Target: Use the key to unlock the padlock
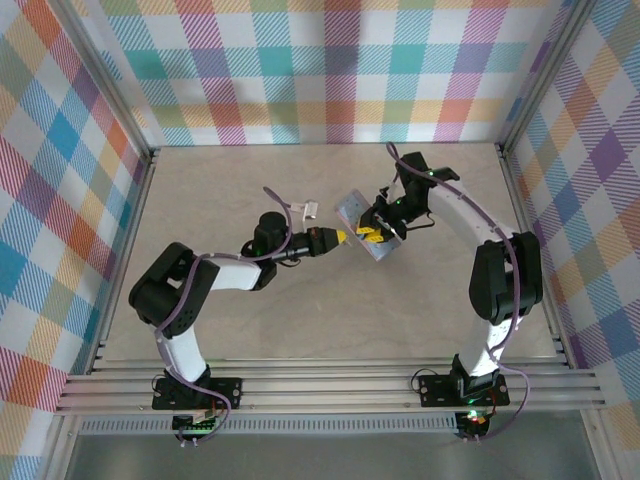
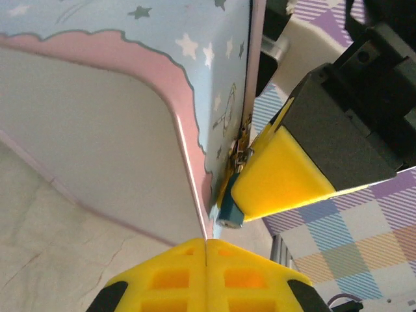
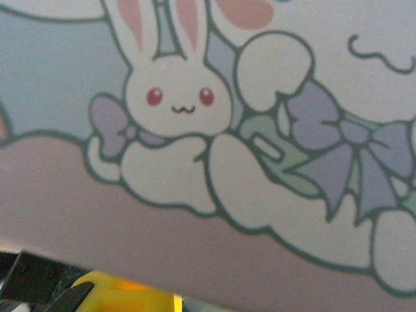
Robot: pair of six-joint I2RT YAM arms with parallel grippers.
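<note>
Over the table's (image 1: 200, 190) middle, the padlock (image 2: 231, 212) hangs from the tin (image 2: 214, 71) just ahead of the closed left fingers (image 2: 169, 279), while the right fingers (image 2: 279, 175) clamp the padlock.

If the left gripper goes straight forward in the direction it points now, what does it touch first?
Probably the corner edge of the tin, directly ahead of the shut left gripper. The padlock sits slightly right of that line, so it may come next; depth is unclear.
</note>
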